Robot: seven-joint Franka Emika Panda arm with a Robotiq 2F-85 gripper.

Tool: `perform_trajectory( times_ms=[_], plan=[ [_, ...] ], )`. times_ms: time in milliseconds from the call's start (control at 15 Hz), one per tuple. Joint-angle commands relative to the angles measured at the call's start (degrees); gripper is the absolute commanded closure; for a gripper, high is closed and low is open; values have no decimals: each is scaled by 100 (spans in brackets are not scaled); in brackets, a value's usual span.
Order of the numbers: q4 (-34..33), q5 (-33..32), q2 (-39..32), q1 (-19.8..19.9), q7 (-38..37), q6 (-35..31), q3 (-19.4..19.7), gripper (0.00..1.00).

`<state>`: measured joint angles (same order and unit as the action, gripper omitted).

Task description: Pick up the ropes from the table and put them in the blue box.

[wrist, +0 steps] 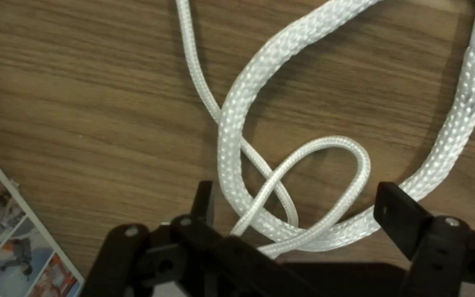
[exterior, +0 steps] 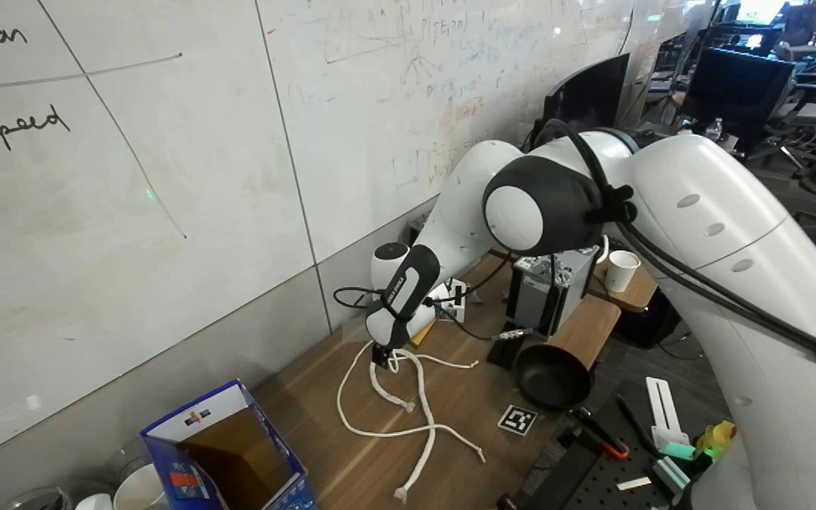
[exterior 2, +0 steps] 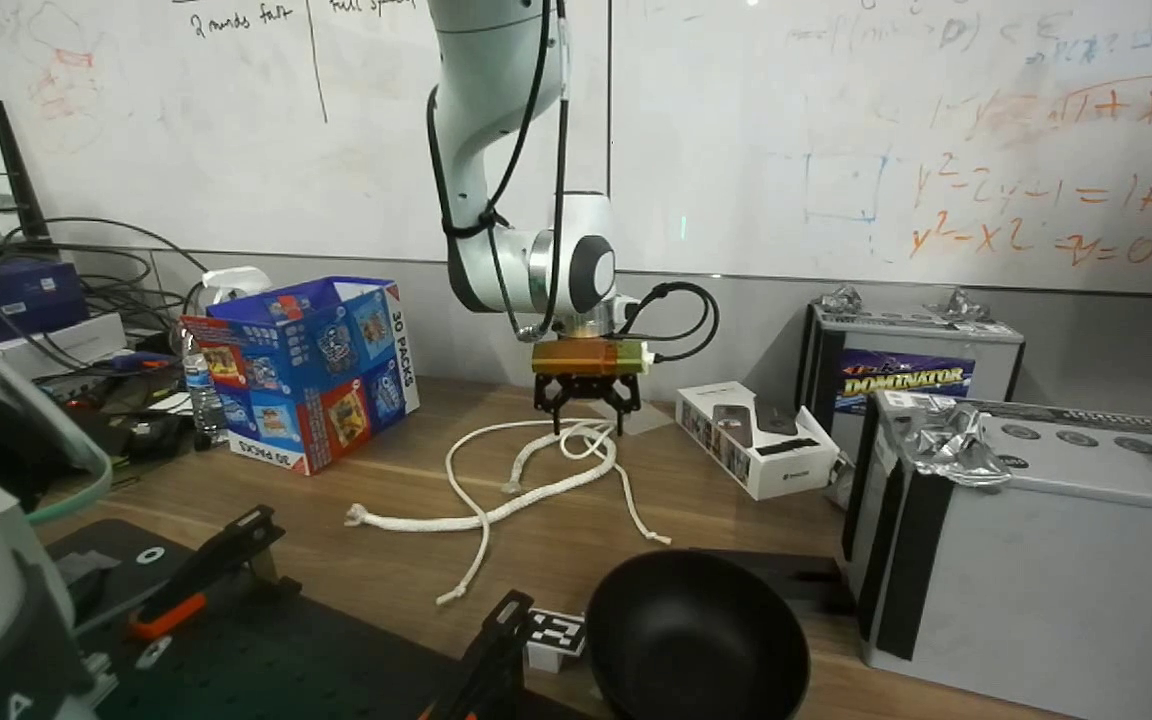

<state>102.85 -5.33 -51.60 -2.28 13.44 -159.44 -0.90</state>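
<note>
While the gripper (wrist: 295,200) gapes empty, the thicker rope (wrist: 230,165) runs finger-to-finger (between or beneath, I can't tell).

In an exterior view you look down slantwise along the counter (exterior: 472,397), the whiteboard (exterior: 202,163) at left, the blue box (exterior: 185,485) near the bottom edge, the arm (exterior: 698,205) large at right. In an exterior view with the black pan (exterior 2: 696,640) close in front, you face the whiteboard almost head-on, with less downward tilt. Both exterior views share the ropes (exterior 2: 536,497), the blue box and the arm. Your wrist view, closest of all, faces down onto the ropes past the gripper (wrist: 297,208).
</note>
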Motion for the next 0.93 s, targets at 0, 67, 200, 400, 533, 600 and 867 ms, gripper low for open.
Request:
perform_trajectory(
  times_ms=[0, 67, 200, 400, 533, 600, 867],
  plan=[
    [-341, -178, -227, -31, -223, -112, 147, 0],
    [-383, -177, -267, -14, -227, -117, 152, 0],
    [-451, -170, -323, 15, -215, -83, 153, 0],
    [-573, -161, -449, 17, -220, -47, 130, 0],
    [-647, -155, -534, 24, -206, -21, 105, 0],
    [-683, -152, -566, 23, -205, -3, 98, 0],
    [-814, -159, -694, 13, -203, 21, 101, 0]
  ],
)
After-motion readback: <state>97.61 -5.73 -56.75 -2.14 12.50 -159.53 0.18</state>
